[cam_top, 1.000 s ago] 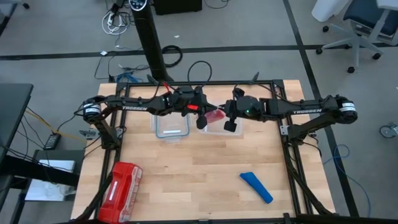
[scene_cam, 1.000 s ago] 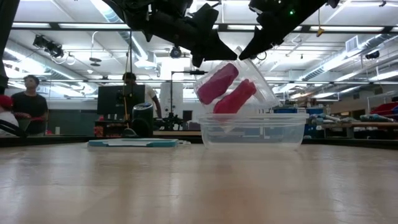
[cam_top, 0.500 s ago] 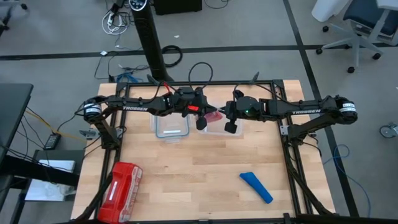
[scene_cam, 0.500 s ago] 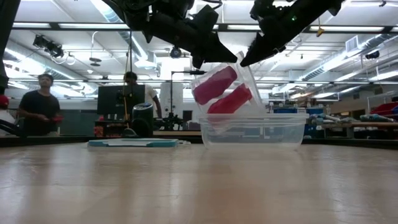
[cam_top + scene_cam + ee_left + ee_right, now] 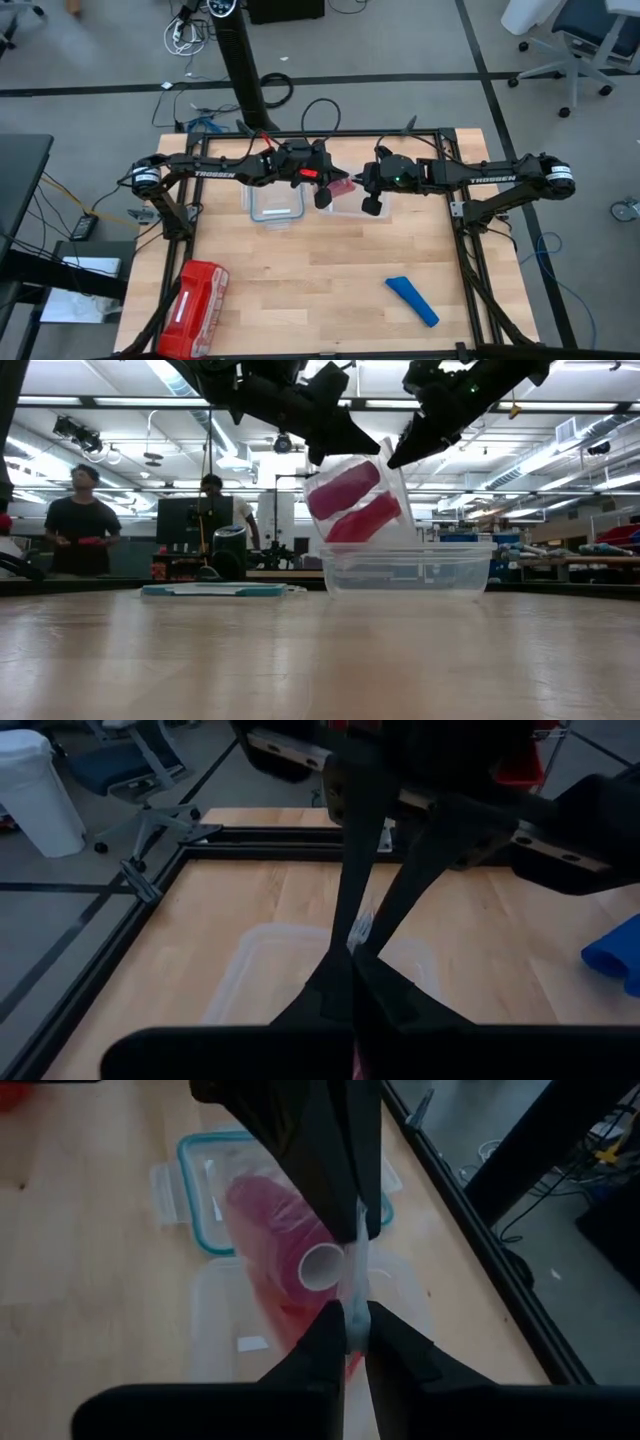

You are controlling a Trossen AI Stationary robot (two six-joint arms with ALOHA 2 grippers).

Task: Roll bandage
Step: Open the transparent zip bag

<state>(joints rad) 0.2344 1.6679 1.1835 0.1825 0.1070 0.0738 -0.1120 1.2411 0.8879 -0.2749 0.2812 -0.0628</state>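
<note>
The blue bandage (image 5: 412, 300) lies as a flat strip on the wood near the table's front right, with no gripper near it; its end also shows in the left wrist view (image 5: 615, 955). Both grippers are at the table's far middle. They hold a clear plastic bag (image 5: 395, 525) with two red-pink rolls (image 5: 345, 490) above a clear container (image 5: 405, 568). My left gripper (image 5: 352, 452) and my right gripper (image 5: 393, 460) are both shut on the bag's top. My left gripper pinches the bag's upper edge (image 5: 358, 932) between its two fingers, slanting down from the table's left side. The bag hangs below it over the container. My right gripper pinches the same thin upper edge (image 5: 356, 1285) between its fingertips, slanting down from the table's right side, close to the left fingers (image 5: 330, 1170). The bag hangs below with the rolls tilted inside.
A teal-rimmed lid (image 5: 275, 205) lies left of the container. A red zip pouch (image 5: 195, 295) lies at the front left. Bare wood stretches across the table's middle and front. People stand in the room beyond the far edge (image 5: 85, 525).
The bag has drawn in narrower and hangs more upright, and its rolls have swung a little toward the table's left. My right gripper has tipped slightly and keeps its hold.
</note>
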